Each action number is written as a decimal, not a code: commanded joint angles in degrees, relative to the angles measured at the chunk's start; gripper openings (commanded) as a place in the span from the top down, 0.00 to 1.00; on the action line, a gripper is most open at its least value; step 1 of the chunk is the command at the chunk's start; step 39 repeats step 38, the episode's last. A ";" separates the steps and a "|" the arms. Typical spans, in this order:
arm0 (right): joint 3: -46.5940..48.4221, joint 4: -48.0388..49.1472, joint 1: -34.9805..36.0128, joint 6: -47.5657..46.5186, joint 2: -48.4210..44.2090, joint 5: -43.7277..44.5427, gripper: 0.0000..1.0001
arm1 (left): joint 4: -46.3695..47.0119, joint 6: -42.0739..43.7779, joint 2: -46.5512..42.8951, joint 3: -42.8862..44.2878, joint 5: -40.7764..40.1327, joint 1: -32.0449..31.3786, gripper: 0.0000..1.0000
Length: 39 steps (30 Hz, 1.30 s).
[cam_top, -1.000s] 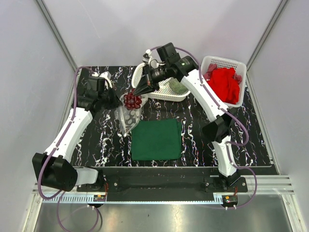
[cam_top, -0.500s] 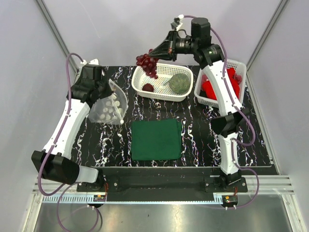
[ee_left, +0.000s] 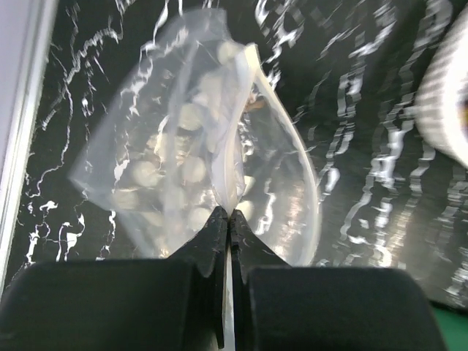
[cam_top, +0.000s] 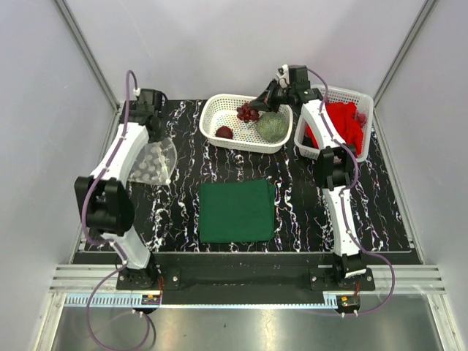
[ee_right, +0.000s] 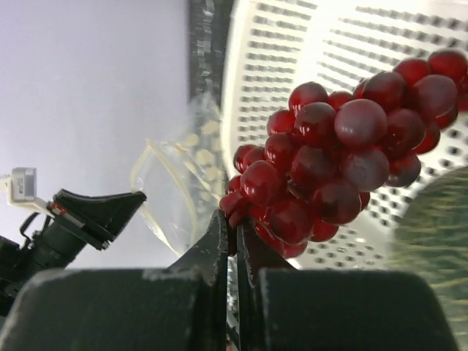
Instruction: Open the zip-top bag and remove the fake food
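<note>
Marbled tabletop (cam_top: 307, 197): left end effector (ee_left: 229, 216) clamps zip-top bag (ee_left: 168, 146) (mouth agape); right end effector (ee_right: 234, 219) pinches berry cluster (ee_right: 329, 168).

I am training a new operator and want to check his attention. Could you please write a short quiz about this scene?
1. True or false: the right gripper is shut on the red grape cluster.
2. What does the left gripper hold? A the red cloth; B the zip-top bag; C the green cloth.
3. Fill in: the mottled green ball lies in the white ___.
Key: 1 true; 2 B; 3 basket.
</note>
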 commanded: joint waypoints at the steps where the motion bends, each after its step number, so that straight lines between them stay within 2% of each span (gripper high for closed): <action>1: -1.86 -0.16 -0.05 -6.29 -2.54 1.90 0.99 | 1.99 2.24 3.61 3.21 -0.98 0.52 1.00; 3: -2.74 -3.51 -0.05 -9.01 -3.33 4.52 0.88 | 1.91 2.33 4.32 4.00 0.77 0.61 0.99; 4: -3.44 -5.88 0.04 -9.37 -4.37 5.24 0.82 | 1.99 2.33 4.50 4.09 1.30 0.61 0.74; 5: -4.40 -6.95 0.04 -10.33 -4.91 5.77 0.72 | 1.82 2.25 4.24 4.09 2.09 0.61 0.57; 7: -4.50 -11.15 0.04 -11.65 -6.22 7.70 0.60 | 1.82 1.46 3.27 3.57 2.71 0.61 0.35; 8: -4.50 -12.83 0.04 -12.62 -6.67 8.57 0.49 | 1.73 1.11 2.49 3.31 3.75 0.61 0.30; 10: -4.06 -17.74 0.04 -14.72 -7.46 10.95 0.43 | 1.64 -0.64 -0.06 2.43 5.77 0.52 0.14; 12: -3.89 -20.65 0.21 -16.13 -8.94 13.31 0.33 | 1.46 -2.14 -3.56 1.20 6.93 -0.09 0.08; 15: -3.98 -24.96 0.83 -19.30 -11.93 16.65 0.26 | 1.38 -4.43 -8.83 -1.61 8.25 -2.71 0.02; 19: -4.41 -31.90 2.67 -22.29 -16.85 23.07 0.19 | 1.38 -7.84 -15.08 -5.82 9.91 -9.31 0.01; 21: -6.52 -34.54 4.43 -22.73 -20.36 26.49 0.13 | 1.55 -9.87 -17.46 -9.16 10.62 -13.95 0.01; 22: -7.57 -37.17 5.22 -23.52 -21.69 27.91 0.05 | 1.81 -11.19 -19.91 -10.31 11.40 -15.81 0.01; 25: -16.07 -38.34 9.26 -24.14 -29.58 34.06 0.00 | 4.35 -12.69 -24.57 -14.79 14.03 -22.40 0.01; 28: -32.32 -30.98 11.72 -20.91 -41.53 35.83 0.00 | 9.17 -14.97 -29.41 -20.93 17.11 -26.36 0.01; 29: -42.72 -27.82 11.73 -19.41 -44.96 34.79 0.00 | 10.94 -15.50 -33.34 -22.78 19.30 -27.07 0.01; 30: -48.04 -21.52 11.73 -17.65 -51.52 32.77 0.00 | 12.70 -17.16 -35.30 -26.37 20.28 -27.34 0.01; 31: -52.88 -18.59 11.73 -14.50 -54.71 31.62 0.00 | 14.63 -17.96 -37.58 -28.23 22.90 -27.43 0.01; 32: -61.89 -15.43 11.73 -12.99 -57.70 30.48 0.00 | 19.78 -18.58 -41.60 -30.08 24.40 -27.60 0.01; 34: -70.20 -7.16 11.73 -8.44 -65.97 27.05 0.00 | 26.91 -23.04 -46.02 -36.31 26.26 -27.60 0.01; 35: -78.25 -4.17 11.73 -6.67 -68.61 24.69 0.00 | 29.13 -25.41 -47.87 -38.77 26.44 -27.69 0.01; 37: -88.46 4.09 11.73 -1.32 -76.69 23.36 0.00 | 37.44 -31.05 -53.14 -44.91 29.41 -27.69 0.01; 38: -91.31 6.81 11.73 0.19 -82.72 20.48 0.00 | 41.07 -33.15 -54.98 -47.04 31.08 -27.69 0.01; 39: -91.31 6.81 11.73 0.19 -82.72 20.48 0.00 | 41.07 -33.15 -54.98 -47.04 31.08 -27.69 0.01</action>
